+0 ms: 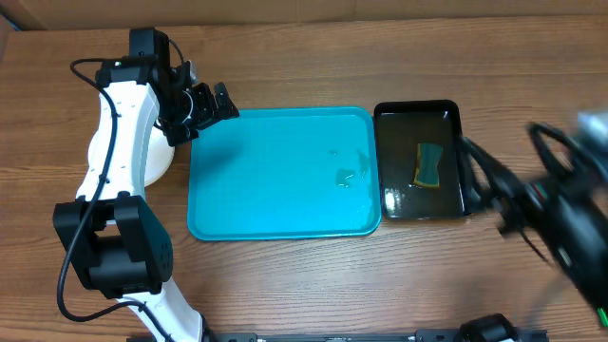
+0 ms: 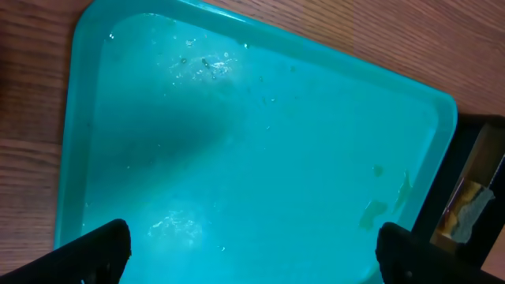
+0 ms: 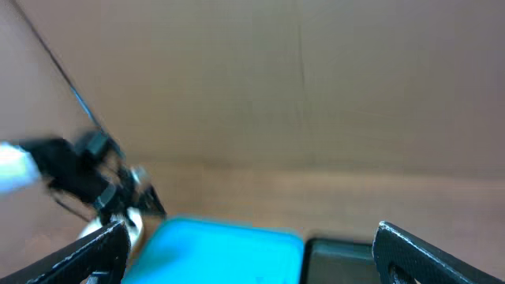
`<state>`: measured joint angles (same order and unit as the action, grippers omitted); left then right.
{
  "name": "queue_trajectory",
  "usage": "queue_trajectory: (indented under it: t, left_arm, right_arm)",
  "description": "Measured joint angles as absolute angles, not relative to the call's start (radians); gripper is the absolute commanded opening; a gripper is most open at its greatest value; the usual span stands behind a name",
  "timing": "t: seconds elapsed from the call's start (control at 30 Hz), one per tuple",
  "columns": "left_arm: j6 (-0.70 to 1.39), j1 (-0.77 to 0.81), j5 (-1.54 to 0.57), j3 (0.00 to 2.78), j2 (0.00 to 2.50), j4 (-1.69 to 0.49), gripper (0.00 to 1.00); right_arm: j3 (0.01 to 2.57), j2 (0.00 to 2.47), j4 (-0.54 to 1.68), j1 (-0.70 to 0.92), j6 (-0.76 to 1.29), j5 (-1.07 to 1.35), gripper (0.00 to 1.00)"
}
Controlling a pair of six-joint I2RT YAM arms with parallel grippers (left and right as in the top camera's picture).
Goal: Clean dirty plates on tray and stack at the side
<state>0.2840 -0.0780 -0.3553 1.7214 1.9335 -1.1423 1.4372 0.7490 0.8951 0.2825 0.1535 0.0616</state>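
The turquoise tray lies in the middle of the table with no plate on it, only a small wet smear near its right side. It fills the left wrist view. A white round plate edge shows left of the tray, mostly hidden under my left arm; I cannot tell how many plates lie there. My left gripper is open and empty over the tray's far left corner, as the left wrist view shows. My right gripper is open and empty, blurred, raised at the right of the table.
A glossy black tray sits right of the turquoise tray and holds a green and yellow sponge in liquid. The blurred right arm hangs beside it. Brown cardboard stands along the table's back edge.
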Motion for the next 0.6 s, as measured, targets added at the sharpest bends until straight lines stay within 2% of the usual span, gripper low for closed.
queue_trajectory:
  t: [0.13, 0.3, 0.6]
  left_arm:
    - [0.284, -0.078, -0.355, 1.721, 1.934, -1.142, 1.0]
    - [0.284, -0.078, -0.353, 1.721, 1.934, -1.142, 1.0]
    - [0.284, -0.078, -0.352, 1.721, 1.934, -1.141, 1.0]
  right_arm:
    - [1.285, 0.541, 0.752, 0.282, 0.148, 0.014, 1.0]
    - [0.976, 0.314, 0.455, 0.278, 0.119, -0.015, 1.0]
    - [0.545, 0.115, -0.036, 0.156, 0.104, 0.047, 1.0]
